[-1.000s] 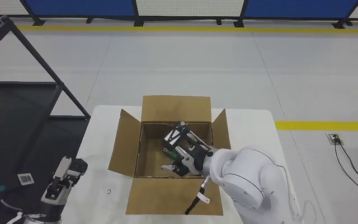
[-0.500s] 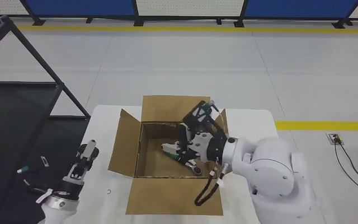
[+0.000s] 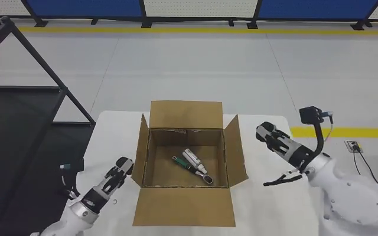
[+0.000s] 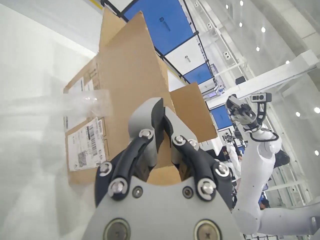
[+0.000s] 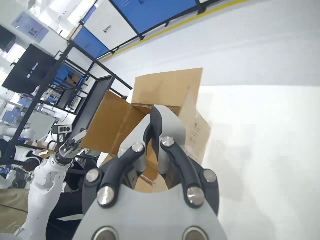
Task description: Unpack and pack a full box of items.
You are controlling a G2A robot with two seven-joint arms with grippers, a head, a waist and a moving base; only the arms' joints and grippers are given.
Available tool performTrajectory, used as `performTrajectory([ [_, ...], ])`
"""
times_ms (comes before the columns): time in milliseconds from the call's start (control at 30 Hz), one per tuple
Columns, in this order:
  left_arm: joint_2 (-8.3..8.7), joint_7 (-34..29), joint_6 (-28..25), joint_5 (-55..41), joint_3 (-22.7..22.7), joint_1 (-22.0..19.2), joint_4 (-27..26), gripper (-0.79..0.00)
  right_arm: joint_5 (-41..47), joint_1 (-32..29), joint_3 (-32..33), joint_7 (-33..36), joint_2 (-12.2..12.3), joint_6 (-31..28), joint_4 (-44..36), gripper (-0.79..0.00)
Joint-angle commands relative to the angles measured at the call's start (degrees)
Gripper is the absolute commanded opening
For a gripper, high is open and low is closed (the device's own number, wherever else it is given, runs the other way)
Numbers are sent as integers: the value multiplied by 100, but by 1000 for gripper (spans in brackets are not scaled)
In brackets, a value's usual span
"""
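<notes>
An open cardboard box (image 3: pixel 157 166) stands in the middle of the white table (image 3: pixel 266 203), flaps spread. On its floor lie a green-handled ratchet wrench (image 3: pixel 192 169) and a small pale tube (image 3: pixel 191 157) beside it. My left gripper (image 3: pixel 123 166) is shut and empty, just outside the box's left flap (image 3: pixel 140 152); its own view has the shut fingers (image 4: pixel 152 123) in front of the box wall (image 4: pixel 125 76). My right gripper (image 3: pixel 263 132) is shut and empty, off the box's right flap; in its view the fingers (image 5: pixel 172 123) point at the box (image 5: pixel 162 88).
A black metal rack (image 3: pixel 35 112) stands left of the table. The box's front flap (image 3: pixel 184 206) lies flat toward the table's near edge. Bare table surface lies on both sides of the box. Blue panels (image 3: pixel 82 7) line the far floor.
The right arm has come up out of the box and swung to its right side. The left arm has moved in toward the left flap, which now stands more upright.
</notes>
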Motion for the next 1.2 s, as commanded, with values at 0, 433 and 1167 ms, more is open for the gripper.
performTrajectory([
  [0,13,-101,41,36,85,-18,-19,-785,98,87,-5,120,34,-49,368,-785],
  [433,63,-345,502,1082,996,-457,139,-785,804,737,-1075,739,158,-955,1562,-785],
  [1167,81,-271,863,1872,1957,-1083,625,-785,-24,1326,-2638,595,252,-1132,2901,-785],
])
